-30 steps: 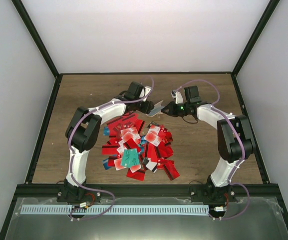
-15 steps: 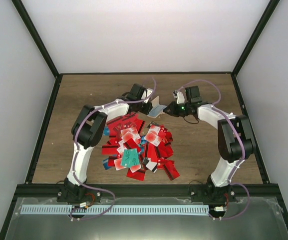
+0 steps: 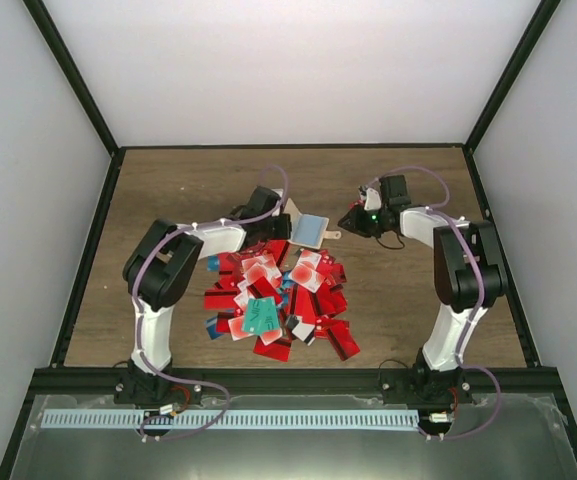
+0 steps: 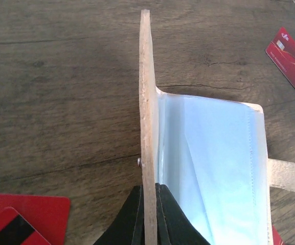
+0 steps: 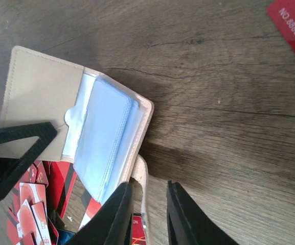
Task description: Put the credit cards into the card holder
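The card holder [image 3: 309, 229] lies open on the wood behind the pile of credit cards [image 3: 273, 295], its pale blue plastic sleeves [image 4: 213, 168] facing up. My left gripper [image 4: 149, 196] is shut on the edge of the tan cover flap [image 4: 146, 102], which stands upright. That flap [image 5: 40, 97] and the left fingers [image 5: 14, 148] also show in the right wrist view. My right gripper [image 5: 150, 204] stands open just right of the holder, with the holder's tan strap [image 5: 143, 176] lying loose between its jaws, near the left finger.
Red cards lie near the holder: one [image 4: 290, 56] beyond it, more [image 4: 24, 219] beside the left jaws, one [image 5: 293, 25] further out. Black frame rails [image 3: 88, 250] and white walls bound the wooden table [image 3: 198, 180].
The holder went from held aloft between both grippers to lying open on the table. My left gripper shut on its cover flap. My right gripper opened off the strap and drew slightly right.
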Controlling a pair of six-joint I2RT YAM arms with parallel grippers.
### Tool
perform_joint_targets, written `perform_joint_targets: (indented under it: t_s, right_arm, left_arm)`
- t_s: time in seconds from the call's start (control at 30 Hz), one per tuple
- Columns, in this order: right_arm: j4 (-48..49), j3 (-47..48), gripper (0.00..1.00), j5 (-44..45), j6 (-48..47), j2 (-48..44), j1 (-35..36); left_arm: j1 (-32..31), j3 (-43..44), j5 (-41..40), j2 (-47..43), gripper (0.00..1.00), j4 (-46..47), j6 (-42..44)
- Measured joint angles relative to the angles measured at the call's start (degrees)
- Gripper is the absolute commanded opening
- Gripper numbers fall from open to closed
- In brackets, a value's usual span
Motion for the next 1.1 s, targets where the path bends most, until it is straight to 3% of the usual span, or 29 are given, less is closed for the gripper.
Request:
perform_joint_targets:
  t_s: [0.13, 0.37, 0.67, 0.9, 1.1]
  right_arm:
    - [0.0, -0.1, 0.29, 0.4, 0.0, -2.6, 0.3]
    - [1.7, -0.3, 0.31, -0.3, 0.3, -9.2, 4.4]
    - [5.2, 0.4, 0.28, -5.2, 2.9, -3.0, 10.5]
    - [6.1, 4.6, 0.26, -6.9, 3.9, 5.1, 11.3]
    - [6.4, 6.8, 0.27, -9.3, 3.5, 8.6, 11.5]
  left_arm:
    - [-1.6, -1.5, -3.3, -0.9, 0.05, 1.0, -4.4]
    - [-2.9, -5.4, -5.7, -3.5, 0.06, 4.3, -12.6]
    - [-2.9, -12.6, -2.6, -3.9, 0.1, 15.5, -21.7]
    - [-2.9, -16.0, 0.7, -4.4, 0.24, 20.4, -24.0]
    - [-2.0, -20.5, 2.0, -6.8, 0.43, 23.7, -24.8]
